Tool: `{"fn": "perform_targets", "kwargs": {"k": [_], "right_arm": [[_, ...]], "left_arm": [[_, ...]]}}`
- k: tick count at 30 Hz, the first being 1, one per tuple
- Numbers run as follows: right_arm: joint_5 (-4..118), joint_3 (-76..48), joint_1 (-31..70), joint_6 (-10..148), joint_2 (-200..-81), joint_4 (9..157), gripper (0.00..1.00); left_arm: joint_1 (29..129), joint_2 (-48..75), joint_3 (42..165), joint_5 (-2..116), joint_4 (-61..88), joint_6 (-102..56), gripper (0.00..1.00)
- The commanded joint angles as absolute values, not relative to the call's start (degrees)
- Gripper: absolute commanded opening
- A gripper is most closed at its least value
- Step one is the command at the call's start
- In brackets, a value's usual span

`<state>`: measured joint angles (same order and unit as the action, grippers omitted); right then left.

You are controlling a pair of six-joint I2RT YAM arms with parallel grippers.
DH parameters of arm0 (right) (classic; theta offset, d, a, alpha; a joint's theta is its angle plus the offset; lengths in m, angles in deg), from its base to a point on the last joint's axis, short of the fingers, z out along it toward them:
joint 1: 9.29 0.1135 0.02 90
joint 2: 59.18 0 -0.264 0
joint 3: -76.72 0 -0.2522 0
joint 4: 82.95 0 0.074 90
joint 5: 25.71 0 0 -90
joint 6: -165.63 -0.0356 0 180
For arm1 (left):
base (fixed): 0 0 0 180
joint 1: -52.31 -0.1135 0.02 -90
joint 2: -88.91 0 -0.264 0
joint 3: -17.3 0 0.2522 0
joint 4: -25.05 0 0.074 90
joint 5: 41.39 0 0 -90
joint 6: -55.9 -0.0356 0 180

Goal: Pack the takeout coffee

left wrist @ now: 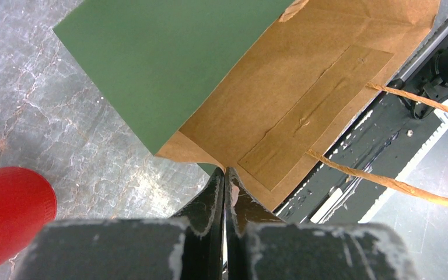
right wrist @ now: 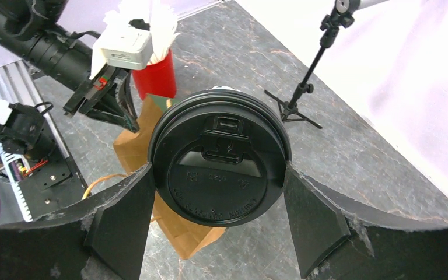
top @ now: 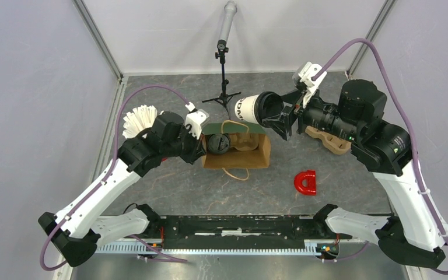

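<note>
The takeout coffee (top: 255,108), a cream paper cup with a black lid (right wrist: 219,166), hangs tipped on its side above the table, just right of the bag. My right gripper (top: 280,119) (right wrist: 217,175) is shut on it, one finger on each side of the lid. The green paper bag (top: 237,150) with its brown inside (left wrist: 280,99) stands open at the middle. A second black-lidded cup (top: 217,143) shows in its mouth. My left gripper (top: 201,146) (left wrist: 226,175) is shut on the bag's left rim.
A red cup of white sticks (top: 139,119) (right wrist: 154,76) stands behind the left arm. A brown cardboard carrier (top: 326,140) lies under the right arm. A red horseshoe piece (top: 305,182) lies front right. A microphone stand (top: 224,70) stands at the back.
</note>
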<state>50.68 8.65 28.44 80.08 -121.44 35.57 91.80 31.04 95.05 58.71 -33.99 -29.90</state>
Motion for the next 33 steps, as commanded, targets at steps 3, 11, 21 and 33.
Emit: {"fn": "perform_targets", "kwargs": {"k": [3, 11, 21, 33], "right_arm": [[43.75, 8.71, 29.01, 79.28, -119.48, 39.87, 0.63], [40.86, 9.56, 29.11, 75.77, -119.02, 45.11, 0.63], [35.93, 0.96, 29.93, 76.8, -117.66, 46.64, 0.62], [46.05, -5.26, 37.9, 88.38, -118.37, 39.85, 0.62]], "left_arm": [[91.43, 30.23, 99.23, 58.71, -33.47, -25.26, 0.04], [91.43, 29.6, 99.7, 58.64, -33.88, -25.58, 0.03], [91.34, 29.4, 99.44, 58.02, -33.58, -26.06, 0.03], [91.27, 30.76, 98.36, 58.71, -32.68, -27.84, 0.03]]}}
